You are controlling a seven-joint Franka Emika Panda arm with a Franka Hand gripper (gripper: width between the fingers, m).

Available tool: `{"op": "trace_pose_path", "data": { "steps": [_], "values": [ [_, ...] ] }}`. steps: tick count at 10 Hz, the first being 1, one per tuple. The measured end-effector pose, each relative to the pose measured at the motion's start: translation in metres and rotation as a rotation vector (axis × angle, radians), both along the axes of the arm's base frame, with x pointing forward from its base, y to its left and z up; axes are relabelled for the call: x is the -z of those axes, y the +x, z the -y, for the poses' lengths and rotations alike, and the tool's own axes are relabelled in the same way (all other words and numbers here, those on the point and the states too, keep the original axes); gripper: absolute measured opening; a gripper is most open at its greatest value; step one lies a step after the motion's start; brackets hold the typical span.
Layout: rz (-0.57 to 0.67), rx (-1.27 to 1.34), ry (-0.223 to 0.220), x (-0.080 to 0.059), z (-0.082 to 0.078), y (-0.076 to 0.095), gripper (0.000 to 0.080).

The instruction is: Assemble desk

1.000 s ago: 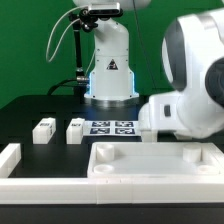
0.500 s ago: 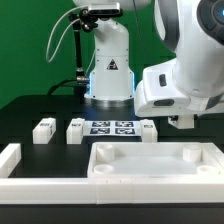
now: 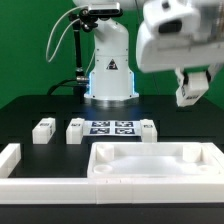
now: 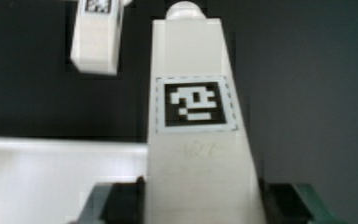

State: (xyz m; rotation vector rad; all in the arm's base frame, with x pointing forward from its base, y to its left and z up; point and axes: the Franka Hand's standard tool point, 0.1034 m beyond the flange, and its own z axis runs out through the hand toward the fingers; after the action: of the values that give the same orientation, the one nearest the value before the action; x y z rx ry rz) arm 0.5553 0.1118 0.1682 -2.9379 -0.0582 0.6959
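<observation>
Exterior view: the arm (image 3: 175,35) hangs high above the tray's far right corner. The jaws are clamped on one leg (image 3: 191,88), which is well clear of the black surface (image 3: 30,108). The tray (image 3: 150,172) lies open side up, with raised blocks inside its two far corners. Beyond its far rim lie three loose legs. The outer leg (image 3: 43,130) and the inner leg (image 3: 75,130) sit off the far left corner. The third leg (image 3: 148,128) sits beyond the middle of that rim, just beside the marker board (image 3: 110,127).

Wrist view: the held leg (image 4: 197,140) runs straight away from the camera, tag face up. The jaws press on its near end from both sides, and it sits square between them, not skewed. A loose leg (image 4: 96,40) lies on the surface beyond it; I cannot tell which of the three it is. The pale band (image 4: 43,160) beside the held leg is probably the tray's rim, though it is too blurred to be sure.

The step in hand looks like carrying this leg to a corner of the tray. To do it well:
- Keep the grip firm and the leg plumb.
- Centre the leg over the corner block before lowering.
- Come down straight, not at a slant, so the end does not catch the rim.
- Let go only once the leg is seated.
</observation>
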Motion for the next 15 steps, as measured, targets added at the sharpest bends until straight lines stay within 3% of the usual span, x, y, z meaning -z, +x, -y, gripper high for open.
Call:
{"op": "trace_pose_path", "data": {
  "steps": [1,5,8,9,10,11,13,15],
  "values": [
    [0.063,0.000,0.003,-0.007,-0.006,0.010,0.0289],
    [0.379,0.037,0.004,-0.004,-0.003,0.025,0.0289],
    [0.675,-0.033,0.032,-0.030,0.008,0.078,0.0289],
    [0.807,-0.028,0.031,-0.030,0.003,0.080,0.0289],
    [0.827,-0.025,0.028,-0.023,0.004,0.071,0.0289],
    [0.913,-0.014,0.025,-0.026,0.006,0.077,0.0289],
    [0.938,-0.026,0.021,-0.020,0.009,0.074,0.0290],
    [0.967,-0.059,0.013,-0.002,0.013,0.076,0.0290]
  ]
}}
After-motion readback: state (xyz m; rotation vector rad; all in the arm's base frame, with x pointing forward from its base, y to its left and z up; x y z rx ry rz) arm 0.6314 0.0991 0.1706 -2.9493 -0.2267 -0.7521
